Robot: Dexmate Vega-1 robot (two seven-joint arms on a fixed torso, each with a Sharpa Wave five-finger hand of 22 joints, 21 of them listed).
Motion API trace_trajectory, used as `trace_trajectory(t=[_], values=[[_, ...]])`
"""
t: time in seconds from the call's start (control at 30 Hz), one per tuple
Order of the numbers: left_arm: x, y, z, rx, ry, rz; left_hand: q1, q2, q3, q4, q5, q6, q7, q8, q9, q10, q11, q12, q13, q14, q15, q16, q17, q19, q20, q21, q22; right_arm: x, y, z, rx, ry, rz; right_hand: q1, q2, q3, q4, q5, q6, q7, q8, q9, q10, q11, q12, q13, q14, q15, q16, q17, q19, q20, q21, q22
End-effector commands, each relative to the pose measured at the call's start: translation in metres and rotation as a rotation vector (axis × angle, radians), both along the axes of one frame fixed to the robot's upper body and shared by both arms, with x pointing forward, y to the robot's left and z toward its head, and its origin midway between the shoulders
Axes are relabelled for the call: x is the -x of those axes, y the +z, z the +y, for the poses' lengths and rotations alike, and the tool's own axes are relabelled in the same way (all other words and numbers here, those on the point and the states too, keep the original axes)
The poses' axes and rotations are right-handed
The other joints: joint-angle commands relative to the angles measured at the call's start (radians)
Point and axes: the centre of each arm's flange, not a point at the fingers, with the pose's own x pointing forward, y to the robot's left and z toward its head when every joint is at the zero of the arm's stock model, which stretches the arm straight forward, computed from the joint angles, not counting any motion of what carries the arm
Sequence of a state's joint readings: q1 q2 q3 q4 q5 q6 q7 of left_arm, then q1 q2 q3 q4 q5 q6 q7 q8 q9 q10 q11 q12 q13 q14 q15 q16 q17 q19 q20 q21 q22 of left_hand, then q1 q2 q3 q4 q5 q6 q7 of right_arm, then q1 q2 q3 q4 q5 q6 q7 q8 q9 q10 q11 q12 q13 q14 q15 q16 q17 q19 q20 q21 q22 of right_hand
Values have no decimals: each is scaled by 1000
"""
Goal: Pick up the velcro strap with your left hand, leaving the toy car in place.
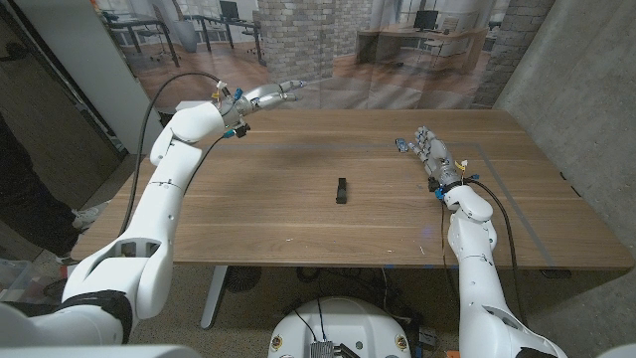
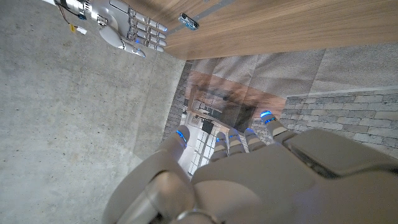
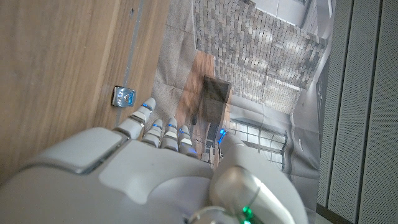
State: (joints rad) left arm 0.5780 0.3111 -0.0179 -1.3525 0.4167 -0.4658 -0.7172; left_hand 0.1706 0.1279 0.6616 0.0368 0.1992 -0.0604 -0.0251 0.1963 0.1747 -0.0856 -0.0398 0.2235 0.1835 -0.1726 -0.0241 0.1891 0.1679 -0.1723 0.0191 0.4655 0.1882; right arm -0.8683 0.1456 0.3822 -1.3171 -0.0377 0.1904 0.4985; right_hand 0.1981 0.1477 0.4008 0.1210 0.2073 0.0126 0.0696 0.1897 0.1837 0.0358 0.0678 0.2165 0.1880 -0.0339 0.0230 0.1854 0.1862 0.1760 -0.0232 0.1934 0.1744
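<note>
Velcro strap (image 1: 341,189), a small dark strip, lies alone at the middle of the head view on the wooden worktop (image 1: 258,209), well apart from both hands. At upper left the left hand (image 1: 266,96) is raised by the far edge, fingers stretched out, holding nothing. At right the right hand (image 1: 427,151) hovers over the worktop beside the toy car (image 1: 401,145), fingers apart and empty.

Left wrist view: the left hand (image 2: 249,174) fills the lower frame, the right hand (image 2: 127,28) and toy car (image 2: 188,22) along the top.

Right wrist view: the right hand (image 3: 155,174) reaches toward the toy car (image 3: 124,97) at middle left.
</note>
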Motion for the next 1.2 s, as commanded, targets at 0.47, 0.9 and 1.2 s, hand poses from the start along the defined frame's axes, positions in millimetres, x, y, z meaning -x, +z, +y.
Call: trace_trajectory(t=[0.47,0.9,1.2], values=[[12,33,-35,-256,-18,-68,40,-19,-13,-43,0,-4,-30,-6,3,12,-28,2,7,-12,-33,-4,3,-29,-40,-3,6,1,-4,0,-16,-5,-11,12,11,8,-7,-4,4,10,4,2,6,3,-7,4,-7,5,10,2,7,0,10,3],[19,49,-60,-404,-17,-117,58,-32,-25,-68,0,-21,-49,-13,4,3,-40,-8,8,-26,-43,-7,4,-40,-48,-10,6,-1,-6,0,-22,-5,-12,13,11,8,-8,-5,5,9,4,2,8,5,-8,5,-7,6,10,2,7,0,10,3],[26,59,-73,-492,-12,-154,73,-31,-33,-84,2,-31,-58,-14,4,-2,-46,-13,9,-31,-47,-7,4,-47,-46,-15,7,-3,-6,0,-27,-8,-17,12,9,8,-9,-5,4,10,3,2,9,5,-9,5,-7,6,10,2,8,0,10,3]])
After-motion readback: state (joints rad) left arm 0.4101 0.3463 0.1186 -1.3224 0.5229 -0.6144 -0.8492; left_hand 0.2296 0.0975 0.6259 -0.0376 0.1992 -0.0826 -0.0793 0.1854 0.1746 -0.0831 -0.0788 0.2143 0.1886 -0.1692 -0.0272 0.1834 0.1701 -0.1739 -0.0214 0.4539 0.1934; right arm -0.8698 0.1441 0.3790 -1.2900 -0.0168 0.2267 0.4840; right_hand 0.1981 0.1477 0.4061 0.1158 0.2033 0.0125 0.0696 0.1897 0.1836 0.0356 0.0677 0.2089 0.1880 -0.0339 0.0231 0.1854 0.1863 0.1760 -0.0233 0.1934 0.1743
